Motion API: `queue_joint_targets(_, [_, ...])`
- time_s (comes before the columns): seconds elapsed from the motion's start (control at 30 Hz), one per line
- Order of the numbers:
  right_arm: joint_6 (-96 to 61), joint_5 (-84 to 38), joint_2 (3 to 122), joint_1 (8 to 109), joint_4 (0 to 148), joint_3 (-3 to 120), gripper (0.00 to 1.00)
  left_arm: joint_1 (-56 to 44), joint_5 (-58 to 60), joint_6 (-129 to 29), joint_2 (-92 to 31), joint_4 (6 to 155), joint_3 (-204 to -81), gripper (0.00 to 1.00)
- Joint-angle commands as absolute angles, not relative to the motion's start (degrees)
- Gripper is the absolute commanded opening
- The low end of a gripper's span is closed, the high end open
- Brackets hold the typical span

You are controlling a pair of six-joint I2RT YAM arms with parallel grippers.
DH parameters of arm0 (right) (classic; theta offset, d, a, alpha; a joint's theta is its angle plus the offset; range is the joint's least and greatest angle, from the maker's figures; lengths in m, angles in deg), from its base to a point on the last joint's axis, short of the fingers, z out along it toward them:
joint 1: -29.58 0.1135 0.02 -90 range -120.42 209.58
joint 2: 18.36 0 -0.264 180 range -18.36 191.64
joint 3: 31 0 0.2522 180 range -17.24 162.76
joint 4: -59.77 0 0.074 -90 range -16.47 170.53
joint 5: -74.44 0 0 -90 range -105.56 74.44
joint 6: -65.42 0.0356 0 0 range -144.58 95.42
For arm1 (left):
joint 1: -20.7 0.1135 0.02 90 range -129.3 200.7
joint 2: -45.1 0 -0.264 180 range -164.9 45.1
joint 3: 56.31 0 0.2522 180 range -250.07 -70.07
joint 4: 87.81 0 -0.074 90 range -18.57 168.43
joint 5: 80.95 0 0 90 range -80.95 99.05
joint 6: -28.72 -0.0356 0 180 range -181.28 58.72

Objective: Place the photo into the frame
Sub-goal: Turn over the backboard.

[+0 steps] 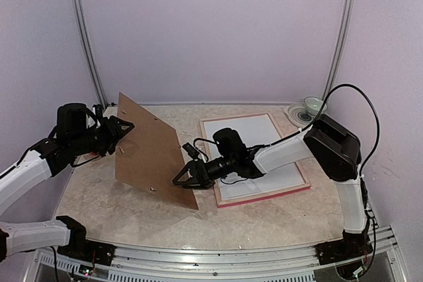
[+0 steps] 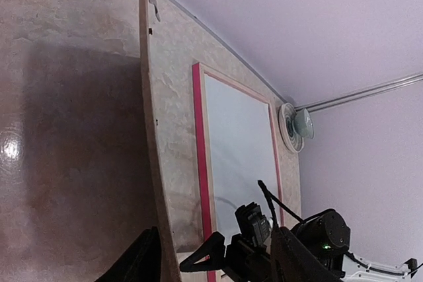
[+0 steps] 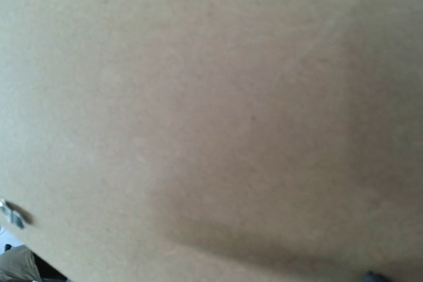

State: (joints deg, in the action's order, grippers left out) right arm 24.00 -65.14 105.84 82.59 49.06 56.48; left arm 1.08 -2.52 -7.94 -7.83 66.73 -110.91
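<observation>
- The frame lies flat on the table, right of centre in the top view. It has pink edges and a plain white surface fills the inside.
- Honestly can't tell where the photo is, no view shows a sunset print.
- Just left of the frame, the brown backing board stands tilted on its lower edge, roughly mid-left of the top view.
- The left gripper is at the board's left edge. In its wrist view the board's edge sits between the fingers, close against one of them. The jaws are clearly apart, so it isn't clamped.
- The right gripper reaches across the frame to the board's lower right edge with its jaws spread wide. Can't tell if it touches. Its wrist view is nearly all brown board, with a small metal clip at lower left.
- A bowl and a plate sit at the table's upper right corner.
</observation>
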Motion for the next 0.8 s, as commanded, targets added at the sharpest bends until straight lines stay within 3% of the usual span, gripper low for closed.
queue_joint_targets(0.0, [21.5, -63.7, 106.9, 82.6, 53.1, 55.6, 0.99, 2.5, -7.2, -10.0, -6.7, 60.4, -113.4, 0.56])
queue_joint_targets(0.2, [20.7, -63.3, 107.3, 82.6, 54.3, 55.5, 0.99, 3.0, -7.4, -11.7, -6.6, 54.8, -115.6, 0.54])
queue_joint_targets(0.77, [20.2, -63.1, 107.6, 82.6, 54.7, 55.3, 0.99, 5.5, -6.6, -14.2, -4.6, 49.1, -115.3, 0.25])
